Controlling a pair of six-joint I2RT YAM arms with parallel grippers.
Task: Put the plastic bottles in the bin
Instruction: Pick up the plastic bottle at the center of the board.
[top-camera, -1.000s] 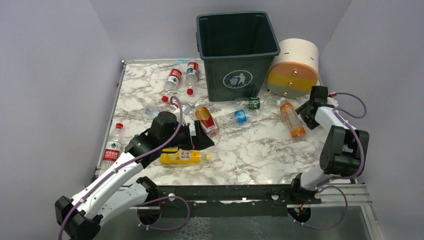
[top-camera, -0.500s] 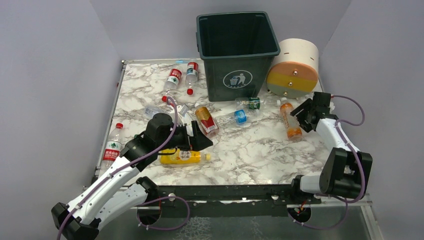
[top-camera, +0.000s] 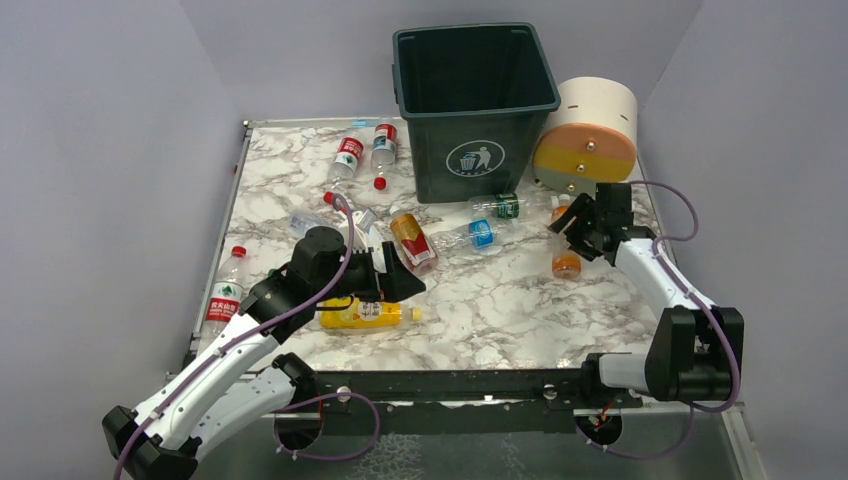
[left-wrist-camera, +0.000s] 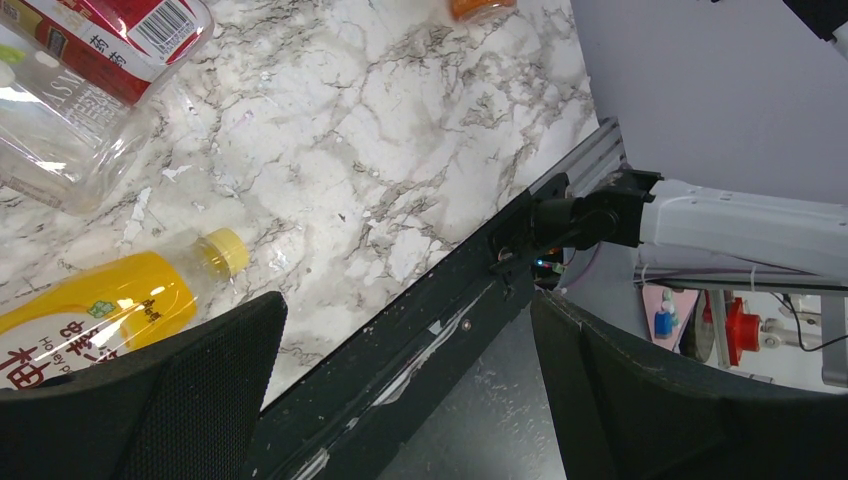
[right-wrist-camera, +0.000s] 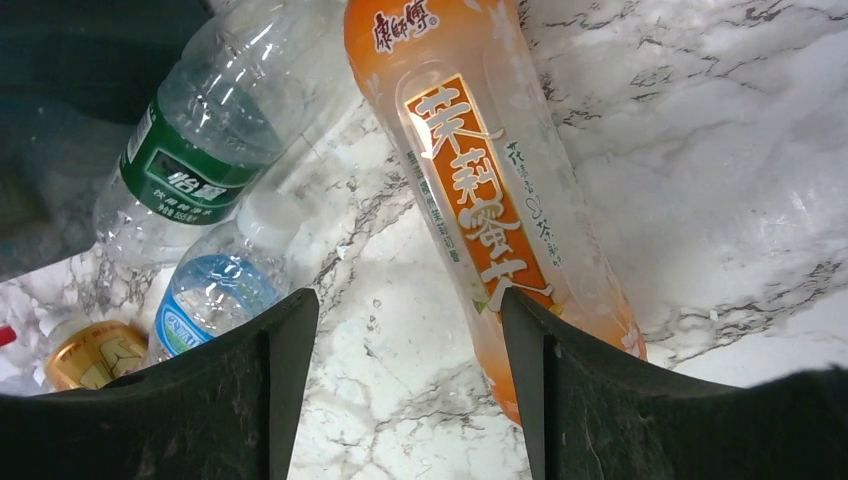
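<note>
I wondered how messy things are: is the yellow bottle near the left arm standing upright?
No, the yellow bottle lies on its side on the marble table, its cap pointing right.

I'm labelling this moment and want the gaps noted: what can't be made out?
Bin floor: top view, hidden by its own dark walls; contents unknown.
Orange bottle, one end: right wrist view, behind the right gripper.
Yellow bottle body: left wrist view, cut by the left edge.
Label print: top view, too small.
</note>
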